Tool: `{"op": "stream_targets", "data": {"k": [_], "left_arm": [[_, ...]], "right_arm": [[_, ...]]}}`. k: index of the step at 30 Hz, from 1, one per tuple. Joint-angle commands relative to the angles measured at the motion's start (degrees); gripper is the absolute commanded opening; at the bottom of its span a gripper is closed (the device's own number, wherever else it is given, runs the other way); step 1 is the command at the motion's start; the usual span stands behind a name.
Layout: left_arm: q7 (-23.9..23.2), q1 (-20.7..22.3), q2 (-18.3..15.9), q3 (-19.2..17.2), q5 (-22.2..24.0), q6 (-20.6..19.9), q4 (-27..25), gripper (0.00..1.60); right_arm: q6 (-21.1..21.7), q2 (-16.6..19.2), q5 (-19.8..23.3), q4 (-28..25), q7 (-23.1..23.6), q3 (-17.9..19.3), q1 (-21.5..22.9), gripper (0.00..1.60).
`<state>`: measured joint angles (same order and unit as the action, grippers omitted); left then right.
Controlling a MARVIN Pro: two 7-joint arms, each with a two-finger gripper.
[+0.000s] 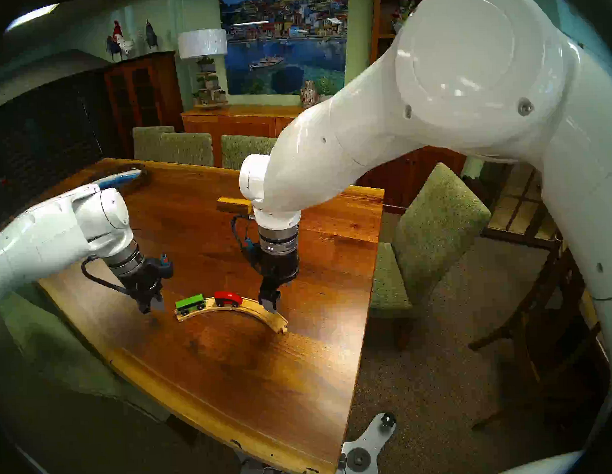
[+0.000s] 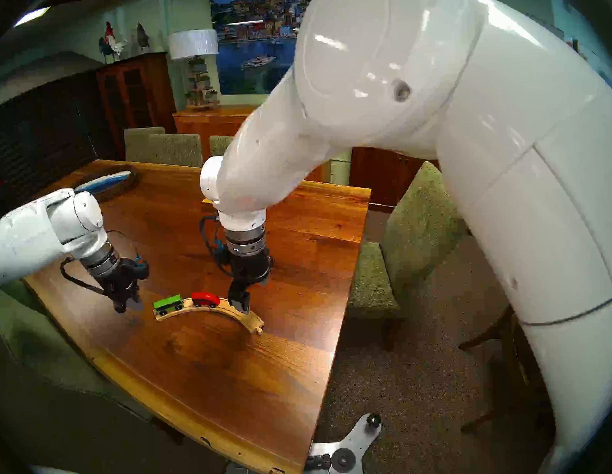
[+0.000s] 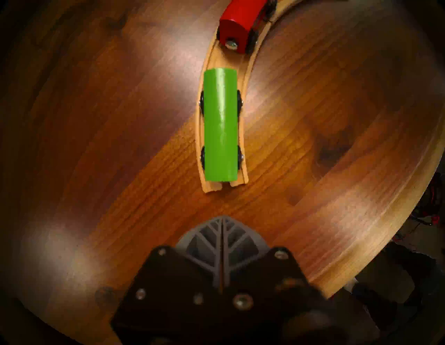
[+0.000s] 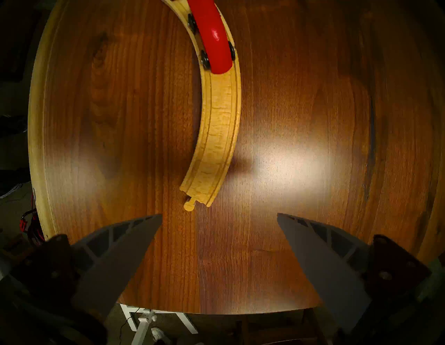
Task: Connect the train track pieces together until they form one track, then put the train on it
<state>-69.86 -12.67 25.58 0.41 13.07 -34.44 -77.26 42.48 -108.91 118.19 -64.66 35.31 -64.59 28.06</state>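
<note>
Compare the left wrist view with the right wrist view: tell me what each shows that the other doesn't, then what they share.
Left wrist only: the green car on the track's socket end, with the left gripper, jaws shut, short of that end.

Right wrist only: the track's peg end, bare of cars, and the right gripper, jaws wide open over the table.

Both: the red car on the grooved track, and the wooden table.

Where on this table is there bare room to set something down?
The widest bare patch runs from the inside of the track to the table's near edge. Another lies between the block and the far left corner. The space around the track is crowded by the green car, red car and both grippers' fingers.
</note>
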Motion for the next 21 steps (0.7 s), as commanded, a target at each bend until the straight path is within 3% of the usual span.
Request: {"op": "stream_targets", "data": {"k": [1, 21], "left_arm": [[-0.07, 1.53, 3.65, -1.06, 0.01, -0.13, 1.76, 0.00], [0.57, 1.92, 8.45, -1.62, 0.55, -0.69, 3.82, 0.00]], "right_arm": [[-0.11, 0.66, 0.02, 0.89, -0.10, 0.06, 1.35, 1.60], [-0.10, 0.67, 0.00, 0.89, -0.10, 0.08, 1.34, 1.60]]}}
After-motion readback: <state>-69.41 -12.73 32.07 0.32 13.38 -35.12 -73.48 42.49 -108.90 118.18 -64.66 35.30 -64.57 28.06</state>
